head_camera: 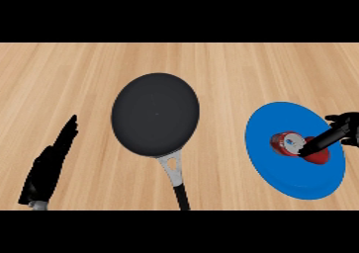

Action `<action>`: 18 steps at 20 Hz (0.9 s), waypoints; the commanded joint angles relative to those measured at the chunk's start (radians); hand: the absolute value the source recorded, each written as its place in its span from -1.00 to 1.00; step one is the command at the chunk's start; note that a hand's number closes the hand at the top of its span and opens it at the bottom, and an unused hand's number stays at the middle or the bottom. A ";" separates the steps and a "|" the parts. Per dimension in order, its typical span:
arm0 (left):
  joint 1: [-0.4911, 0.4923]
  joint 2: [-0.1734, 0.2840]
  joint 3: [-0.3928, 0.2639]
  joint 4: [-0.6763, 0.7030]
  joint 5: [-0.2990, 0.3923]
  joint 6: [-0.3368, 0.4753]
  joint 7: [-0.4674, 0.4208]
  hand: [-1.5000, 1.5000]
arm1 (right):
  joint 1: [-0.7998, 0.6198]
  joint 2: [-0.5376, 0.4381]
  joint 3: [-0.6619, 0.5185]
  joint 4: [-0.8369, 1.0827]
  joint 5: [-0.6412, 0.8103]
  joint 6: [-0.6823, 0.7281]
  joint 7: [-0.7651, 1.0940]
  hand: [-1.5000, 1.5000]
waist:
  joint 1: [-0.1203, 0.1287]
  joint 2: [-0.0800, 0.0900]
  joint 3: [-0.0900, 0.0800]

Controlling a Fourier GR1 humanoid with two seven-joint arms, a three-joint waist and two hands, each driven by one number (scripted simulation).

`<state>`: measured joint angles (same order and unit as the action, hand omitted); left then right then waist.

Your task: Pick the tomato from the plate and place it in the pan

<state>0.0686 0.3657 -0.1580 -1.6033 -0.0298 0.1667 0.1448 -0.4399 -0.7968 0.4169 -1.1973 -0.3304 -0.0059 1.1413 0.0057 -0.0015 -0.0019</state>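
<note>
A blue plate (284, 168) lies on the wooden counter at the right. On it rests a red tomato (287, 144) with a pale top. My right hand (347, 127) comes in from the right edge over the plate. One of its fingers (318, 144) lies straight across the tomato's right side and touches it; no finger curls round the tomato. A black pan (155, 113) sits in the middle, its handle (177, 182) pointing toward the lower edge. My left hand (49, 165) rests open at the lower left, fingers straight, well apart from the pan.
Bare wooden counter (233, 64) stretches behind the pan and plate. A strip of counter separates the pan's right rim from the plate's left rim.
</note>
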 commanded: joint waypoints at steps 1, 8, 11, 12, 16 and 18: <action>-0.028 -0.046 -0.018 0.013 -0.037 0.023 0.018 0.00 | -0.016 0.041 0.000 0.025 0.035 0.007 0.130 -1.00 | -0.002 0.002 0.001; 0.000 -0.016 0.036 -0.016 -0.020 -0.027 0.017 0.00 | -0.021 0.110 -0.017 0.126 0.087 0.010 0.063 -1.00 | 0.004 0.002 0.002; 0.066 -0.006 0.051 -0.037 -0.022 -0.048 -0.050 0.00 | 0.064 0.086 -0.047 0.068 0.119 -0.034 0.015 1.00 | -0.003 0.000 0.002; -0.061 -0.041 0.053 0.053 -0.034 -0.037 0.009 0.00 | 0.040 0.108 -0.062 0.107 0.143 -0.033 -0.030 1.00 | -0.006 0.002 0.002; 0.024 -0.042 0.038 -0.032 -0.059 -0.036 -0.014 0.00 | 0.030 0.182 -0.095 0.131 0.155 -0.077 -0.024 1.00 | 0.000 0.002 0.002; 0.002 -0.036 0.063 0.000 -0.044 -0.062 -0.004 0.00 | 0.067 0.185 -0.112 0.068 0.161 -0.084 -0.012 1.00 | -0.005 0.001 0.002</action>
<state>0.0850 0.3270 -0.1131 -1.6162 -0.0720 0.1257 0.1360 -0.3999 -0.6747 0.3186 -1.1152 -0.1958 -0.0341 1.0665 0.0005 -0.0080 -0.0102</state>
